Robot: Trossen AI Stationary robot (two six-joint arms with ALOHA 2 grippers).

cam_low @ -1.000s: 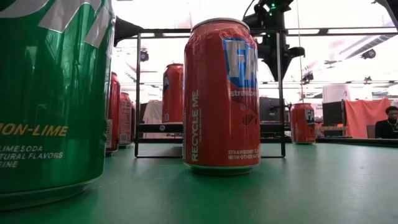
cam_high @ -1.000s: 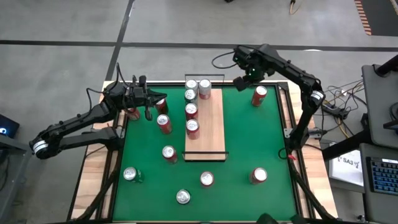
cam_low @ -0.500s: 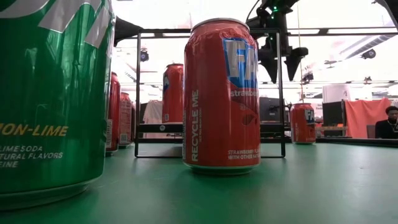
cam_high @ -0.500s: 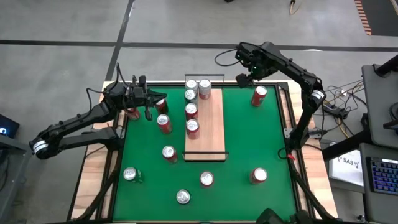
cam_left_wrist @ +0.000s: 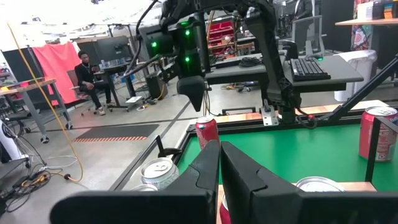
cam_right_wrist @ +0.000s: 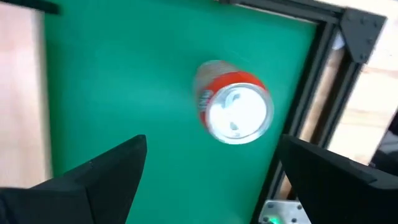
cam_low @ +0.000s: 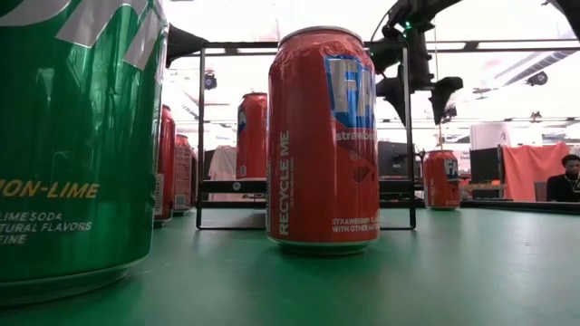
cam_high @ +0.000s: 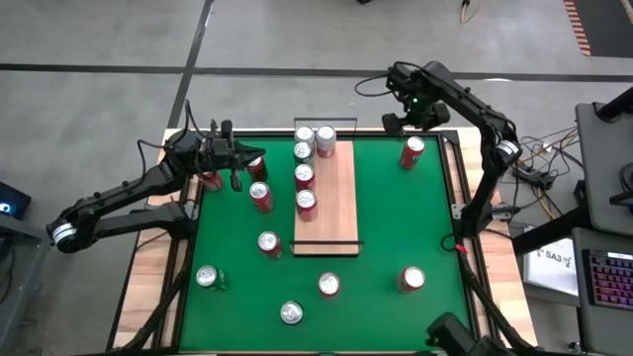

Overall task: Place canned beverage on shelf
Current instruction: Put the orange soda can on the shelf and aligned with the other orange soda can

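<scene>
The shelf (cam_high: 336, 203) is a pale wood board lying on the green mat, with several cans standing on its far half. A red can (cam_high: 412, 150) stands upright on the mat near the far right corner. My right gripper (cam_high: 407, 119) hangs open just beyond it, above the far edge. In the right wrist view the can (cam_right_wrist: 233, 111) shows top up, below and ahead of my spread fingers (cam_right_wrist: 112, 171). My left gripper (cam_high: 247, 158) waits shut at the far left, by a red can (cam_high: 260, 196); in its wrist view the fingers (cam_left_wrist: 219, 163) lie together.
More red cans (cam_high: 268, 242) stand on the mat at the near side (cam_high: 328, 285), near right (cam_high: 410, 279) and left of the shelf. A green can (cam_high: 207, 278) stands near left. Black rails (cam_low: 408, 136) frame the shelf's near end. A person (cam_low: 566, 177) sits far behind the table.
My right gripper has opened wide. It has gone toward the table's right edge along the far edge, away from the shelf's far end and closer to the red can in the far right corner. The cans have kept still.
</scene>
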